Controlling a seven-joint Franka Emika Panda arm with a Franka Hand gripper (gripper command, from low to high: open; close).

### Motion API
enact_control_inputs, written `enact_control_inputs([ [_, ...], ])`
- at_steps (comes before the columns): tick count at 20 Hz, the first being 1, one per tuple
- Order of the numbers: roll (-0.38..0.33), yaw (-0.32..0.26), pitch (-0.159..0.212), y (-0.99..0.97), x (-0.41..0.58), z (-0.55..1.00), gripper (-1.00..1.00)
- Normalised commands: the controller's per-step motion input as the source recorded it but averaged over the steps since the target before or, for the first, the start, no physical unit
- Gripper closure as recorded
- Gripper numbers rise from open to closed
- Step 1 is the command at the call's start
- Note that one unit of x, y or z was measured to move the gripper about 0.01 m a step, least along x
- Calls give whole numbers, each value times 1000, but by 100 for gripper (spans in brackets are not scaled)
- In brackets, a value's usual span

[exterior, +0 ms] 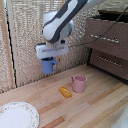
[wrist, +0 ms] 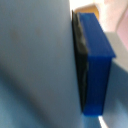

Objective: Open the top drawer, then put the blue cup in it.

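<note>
Your plate (exterior: 17, 116) sits nearest. Your pincer (exterior: 48, 59) is clamped on the blue cup (exterior: 48, 65), lifted above the tabletop (exterior: 95, 107); pink mug (exterior: 78, 83) beside it, top drawer (exterior: 106, 31) slightly open beyond.

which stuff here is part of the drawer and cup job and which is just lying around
In the job:
top drawer, already open a little
blue cup, held in the gripper

Lying about:
pink mug
small orange thing
plate
lower drawer
</note>
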Motion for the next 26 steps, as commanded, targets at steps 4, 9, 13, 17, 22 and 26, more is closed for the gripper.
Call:
enact_control_inputs([
  [4,3,-157,0,-69,28,1000,100],
  [9,0,-205,-2,-137,125,935,100],
  [13,-48,-280,-9,-20,145,755,100],
  [17,-20,-279,-4,-6,124,766,100],
  [22,-6,-220,3,-266,224,909,100],
  [26,13,-169,58,-608,221,1000,100],
])
